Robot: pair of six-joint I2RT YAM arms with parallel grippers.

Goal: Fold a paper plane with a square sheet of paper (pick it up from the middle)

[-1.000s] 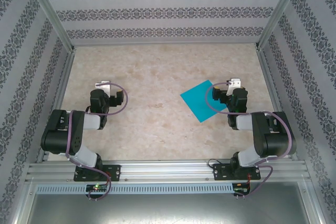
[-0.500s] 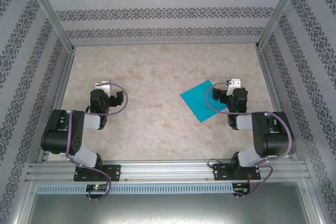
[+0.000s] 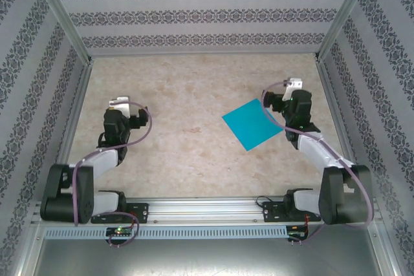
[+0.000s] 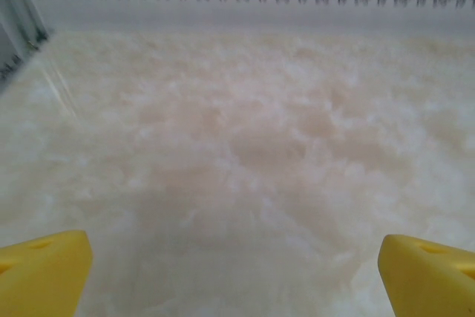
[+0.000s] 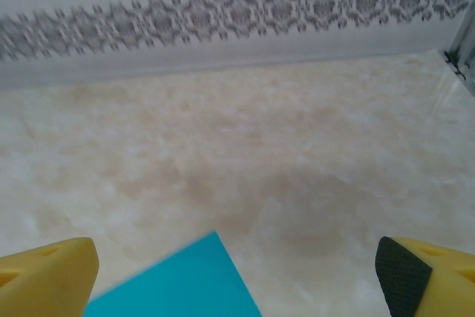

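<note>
My right jaws stand wide open and empty, their yellow fingertips (image 5: 46,276) high above one corner of the square sheet of paper (image 3: 252,125), which lies flat and unfolded on the tabletop (image 3: 187,88), right of centre. My left jaws gape just as wide over bare surface, well apart from it. My worry is that closing here would catch only air, not the middle. Thin paper lying flat would likely skid or crumple with nothing pinning it.

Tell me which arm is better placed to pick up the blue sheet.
Right. The right claw hangs open at the edge of the square sheet of paper, and its wrist view shows the sheet; the left claw sits far across the table.
</note>
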